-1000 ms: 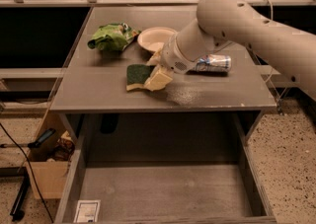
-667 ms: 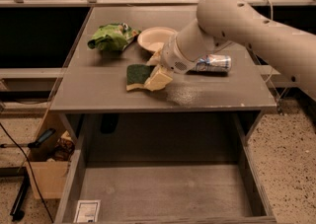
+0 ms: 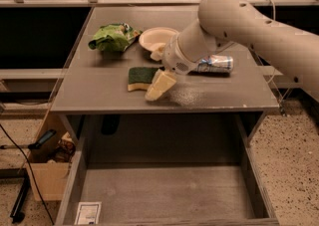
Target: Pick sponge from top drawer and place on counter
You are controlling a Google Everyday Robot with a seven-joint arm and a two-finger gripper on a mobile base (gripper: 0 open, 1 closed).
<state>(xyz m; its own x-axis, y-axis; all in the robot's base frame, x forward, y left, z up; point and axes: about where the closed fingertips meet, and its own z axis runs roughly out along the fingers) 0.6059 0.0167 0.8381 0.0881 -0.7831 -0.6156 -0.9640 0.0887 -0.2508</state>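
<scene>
1. Brown cardboard box [image 3: 47, 182]: we log it on the floor at far left, below the tabletop's left edge.
2. Wide, shallow grey wooden top drawer [image 3: 69, 190]: it stands pulled open beneath the tabletop's front edge. A small white label sticker [image 3: 88, 213] sits in its near-left corner.
3. Large flat grey painted tabletop [image 3: 94, 93]: it is above the drawer and carries items 4 to 8.
4. Bright green wrinkled snack bag [image 3: 113, 37]: we place it at the back left.
5. Dark green and yellow rectangular foam sponge [image 3: 141, 76]: it lies flat on the tabletop, front of centre. The green face is up and the yellow layer shows along the near edge. It is well apart from the bag.
6. Round cream bowl [image 3: 154, 37]: it sits behind the sponge, just right of the bag.
7. Cream two-finger pincer [image 3: 153, 74]: it is at the sponge's right end, and we read it as released. One finger [image 3: 160, 84] slants down beside the sponge's right edge, and the other [image 3: 156, 53] stands apart behind it, by the bowl's rim. We cannot tell whether the nearer finger touches the sponge.
8. Silver and blue drinks can [image 3: 215, 63]: it lies on its side, right of the pincer's wrist.
9. Thick white robot arm [image 3: 259, 28]: it reaches in from the right edge.
10. Speckled floor [image 3: 289, 170]: it fills the far right.
</scene>
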